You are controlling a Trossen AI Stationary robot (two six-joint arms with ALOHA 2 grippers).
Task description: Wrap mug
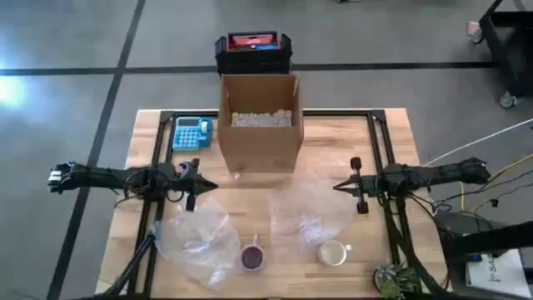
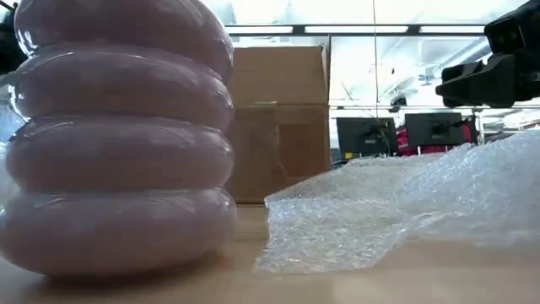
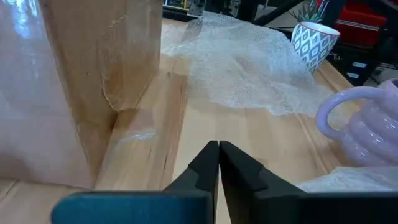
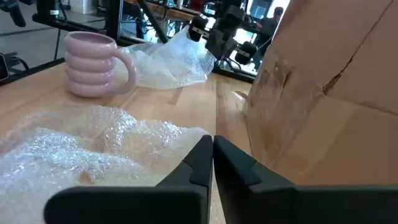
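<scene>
A lilac ribbed mug [image 1: 252, 257] [image 2: 118, 135] [image 4: 93, 64] stands upright on the table near the front edge, beside a crumpled bubble wrap sheet [image 1: 196, 237]. A white patterned mug [image 1: 333, 252] [image 3: 314, 43] stands at the near edge of a second bubble wrap sheet [image 1: 306, 212] [image 2: 405, 203]. My left gripper [image 1: 213, 187] [image 3: 219, 147] is shut and hovers left of the cardboard box's near face. My right gripper [image 1: 336, 187] [image 4: 212, 140] is shut and hovers to the right of it, over the second sheet's far edge. Neither holds anything.
An open cardboard box [image 1: 260, 121] with white packing peanuts stands at the table's far middle. A blue calculator [image 1: 191, 132] lies to its left. A black crate [image 1: 253, 52] sits beyond the table. A small plant [image 1: 396, 279] is at the near right corner.
</scene>
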